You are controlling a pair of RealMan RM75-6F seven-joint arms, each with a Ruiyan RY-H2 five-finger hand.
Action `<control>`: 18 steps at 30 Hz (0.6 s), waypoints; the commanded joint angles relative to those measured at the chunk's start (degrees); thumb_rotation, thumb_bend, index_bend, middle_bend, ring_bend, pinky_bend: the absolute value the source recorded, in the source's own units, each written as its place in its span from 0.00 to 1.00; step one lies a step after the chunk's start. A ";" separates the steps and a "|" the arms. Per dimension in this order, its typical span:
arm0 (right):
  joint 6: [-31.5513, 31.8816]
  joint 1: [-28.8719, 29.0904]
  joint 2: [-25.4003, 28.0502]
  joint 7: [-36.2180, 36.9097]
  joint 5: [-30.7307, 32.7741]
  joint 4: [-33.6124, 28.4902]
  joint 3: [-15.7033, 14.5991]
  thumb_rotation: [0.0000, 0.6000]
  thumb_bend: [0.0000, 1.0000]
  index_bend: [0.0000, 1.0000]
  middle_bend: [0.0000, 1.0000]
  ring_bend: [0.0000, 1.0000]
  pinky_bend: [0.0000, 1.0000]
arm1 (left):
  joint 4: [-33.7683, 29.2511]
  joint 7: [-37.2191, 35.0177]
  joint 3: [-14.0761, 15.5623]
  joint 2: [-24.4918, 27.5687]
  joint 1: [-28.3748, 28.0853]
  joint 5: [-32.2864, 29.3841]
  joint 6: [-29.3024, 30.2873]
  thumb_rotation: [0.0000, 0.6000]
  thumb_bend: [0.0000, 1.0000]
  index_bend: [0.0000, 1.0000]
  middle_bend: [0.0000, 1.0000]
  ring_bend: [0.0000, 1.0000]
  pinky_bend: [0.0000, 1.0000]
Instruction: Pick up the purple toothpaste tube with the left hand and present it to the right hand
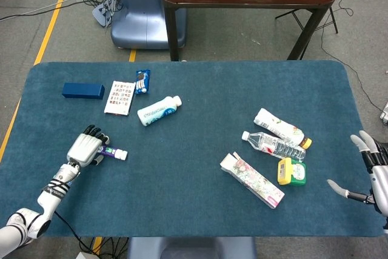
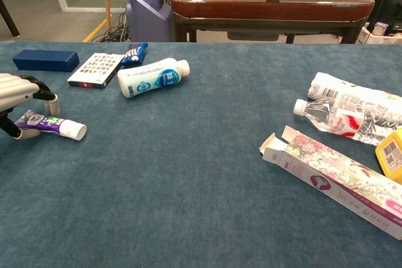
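**Left hand over the purple tube, right hand waiting at the far edge**

Here, near the table's left edge, we find the left hand lowered over the purple toothpaste tube, which lies flat on the blue cloth with its white cap pointing right. In the chest view the fingers curl down around the tube's tail end; we cannot tell whether they actually grip it. Toward the rear left corner we see a dark blue box, a printed card pack, a small blue wrapper and a white bottle lying on its side. Right of centre we see a flowered carton, a clear water bottle, a white tube and a yellow-green container, close together. At the right edge, the right hand hangs empty, fingers spread.
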 commanded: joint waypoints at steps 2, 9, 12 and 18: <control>0.08 -0.07 0.05 -0.02 0.02 -0.09 -0.01 0.55 0.00 0.00 0.00 0.00 0.00 | 0.46 -0.84 -0.09 -0.38 0.01 -0.25 -0.31 1.00 0.26 0.38 0.38 0.18 0.09; -0.13 0.00 0.06 -0.25 0.11 -0.25 0.00 0.56 0.00 0.00 0.00 0.00 0.00 | 2.11 -2.58 -0.25 -1.30 -0.01 -0.31 -0.29 1.00 0.26 0.42 0.43 0.22 0.11; -0.16 0.05 0.10 -0.45 0.11 -0.43 0.05 0.56 0.00 0.00 0.00 0.00 0.00 | 2.33 -4.14 -0.58 -1.54 0.08 -0.60 -0.15 1.00 0.26 0.44 0.47 0.25 0.12; -0.05 0.11 0.16 -0.72 0.01 -0.73 0.17 0.56 0.00 0.00 0.00 0.00 0.00 | 3.04 -7.72 -0.95 -1.71 0.23 -0.55 0.68 1.00 0.27 0.51 0.55 0.32 0.16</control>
